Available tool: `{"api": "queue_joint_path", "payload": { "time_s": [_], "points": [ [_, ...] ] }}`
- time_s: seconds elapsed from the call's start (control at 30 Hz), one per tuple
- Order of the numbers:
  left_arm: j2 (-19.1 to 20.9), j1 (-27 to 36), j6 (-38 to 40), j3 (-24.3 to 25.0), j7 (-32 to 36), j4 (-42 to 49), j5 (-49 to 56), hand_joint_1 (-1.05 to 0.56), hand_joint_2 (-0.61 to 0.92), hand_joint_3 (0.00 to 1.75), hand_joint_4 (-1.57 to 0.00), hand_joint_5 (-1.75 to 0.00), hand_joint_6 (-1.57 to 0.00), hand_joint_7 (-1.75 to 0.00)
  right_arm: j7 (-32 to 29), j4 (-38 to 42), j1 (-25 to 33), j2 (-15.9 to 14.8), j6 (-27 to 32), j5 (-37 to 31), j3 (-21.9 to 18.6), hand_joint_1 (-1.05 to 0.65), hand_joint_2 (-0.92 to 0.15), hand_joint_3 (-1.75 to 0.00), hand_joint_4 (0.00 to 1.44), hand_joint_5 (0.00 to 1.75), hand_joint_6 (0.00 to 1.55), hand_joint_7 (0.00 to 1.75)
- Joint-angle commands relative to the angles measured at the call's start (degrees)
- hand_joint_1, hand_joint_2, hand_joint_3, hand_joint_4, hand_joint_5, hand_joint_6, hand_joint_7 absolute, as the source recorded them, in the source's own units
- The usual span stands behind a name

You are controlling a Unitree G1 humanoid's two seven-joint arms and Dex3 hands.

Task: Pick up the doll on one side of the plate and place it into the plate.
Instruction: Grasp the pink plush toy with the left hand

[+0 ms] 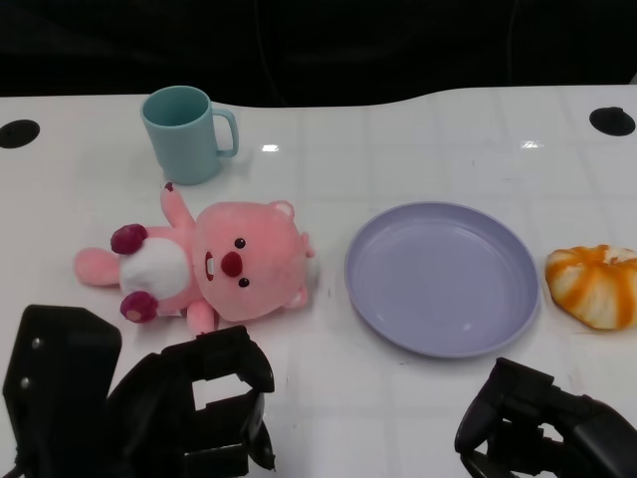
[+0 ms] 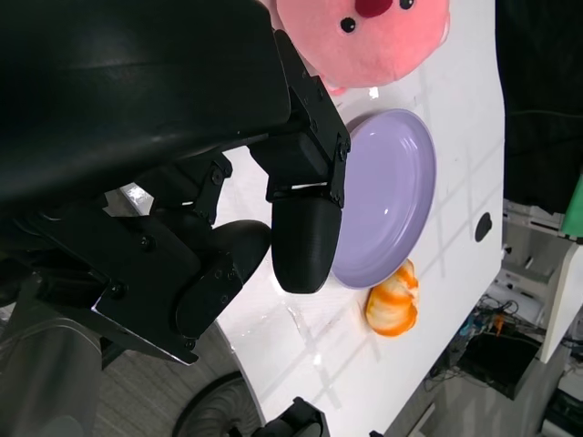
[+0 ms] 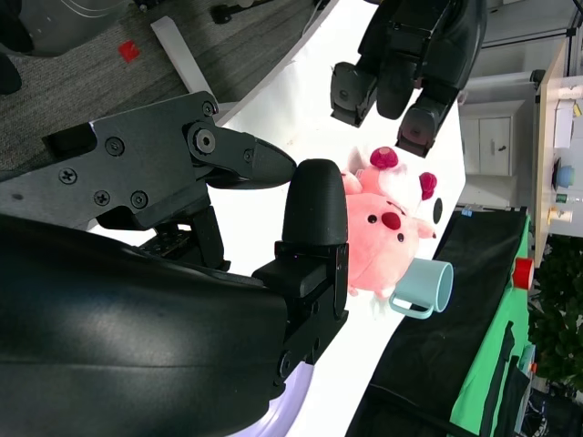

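A pink plush doll [image 1: 214, 264] lies on its back on the white table, left of the lavender plate [image 1: 443, 277]. The plate holds nothing. My left hand [image 1: 194, 408] hovers near the table's front edge, just below the doll, fingers nearly closed and holding nothing. My right hand [image 1: 542, 423] sits at the lower right, in front of the plate, also holding nothing. The left wrist view shows the doll's head [image 2: 364, 32] and the plate [image 2: 387, 196] beyond my fingers [image 2: 305, 241]. The right wrist view shows the doll [image 3: 383, 228] and my left hand [image 3: 414, 59] past it.
A teal mug [image 1: 184, 132] stands behind the doll at the back left. An orange and white striped bun-like toy [image 1: 594, 284] lies right of the plate. Black holes [image 1: 18, 132] [image 1: 611, 120] mark the table's far corners.
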Motion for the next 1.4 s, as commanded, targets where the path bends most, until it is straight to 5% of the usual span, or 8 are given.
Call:
{"api": "queue_joint_path", "payload": {
  "time_s": [0.03,0.33,0.63,0.7,0.8,1.23,1.4],
  "points": [
    [0.3,0.2,-2.2,1.2,-1.1,0.2,-0.5,-0.08,0.51,1.33,-0.71,-1.68,-0.76,-1.38,-0.3,0.0,-0.1,0.0,-0.2,0.1,0.3,-0.23,-0.85,-0.63,0.63,1.75,0.45,1.63],
    [0.3,-1.1,-4.9,3.0,-0.4,0.1,-0.2,-0.15,0.45,1.24,-0.66,-1.46,-0.69,-1.1,-0.4,-0.3,-0.5,0.2,-0.1,-0.3,0.7,-0.23,-0.85,-0.64,0.65,1.75,0.46,1.63],
    [3.3,-1.9,-13.6,2.2,-2.0,0.5,6.6,-0.29,0.72,0.59,-0.47,-1.03,-0.6,-0.42,-1.0,0.1,-1.4,0.2,0.2,-0.8,1.7,-0.22,-0.85,-0.65,0.65,1.75,0.46,1.64],
    [4.7,-2.3,-15.4,1.5,-2.4,0.6,8.8,-0.29,0.86,0.28,-0.36,-0.97,-0.57,-0.26,-1.0,0.3,-1.5,0.3,0.1,-0.6,1.9,-0.21,-0.85,-0.65,0.65,1.75,0.45,1.64],
    [7.4,-2.7,-19.3,0.2,-2.7,0.8,14.1,-0.36,0.91,0.12,-0.3,-0.85,-0.55,-0.15,-1.3,0.2,-1.5,0.2,-0.3,-1.3,2.1,-0.21,-0.84,-0.66,0.65,1.75,0.45,1.65],
    [18.5,-9.7,-26.9,-4.0,-4.5,5.4,35.4,-0.52,0.92,0.01,-0.03,-0.73,-0.27,0.0,-1.0,-0.2,-1.0,0.0,-0.4,-1.1,1.8,-0.2,-0.83,-0.69,0.64,1.75,0.45,1.65],
    [22.8,-13.9,-26.2,-7.7,-5.4,7.8,46.5,-0.6,0.92,0.0,0.0,-0.46,-0.19,-0.01,-1.2,-0.6,-0.8,0.1,0.3,-1.1,1.9,-0.21,-0.83,-0.69,0.64,1.75,0.45,1.65]
  ]
}}
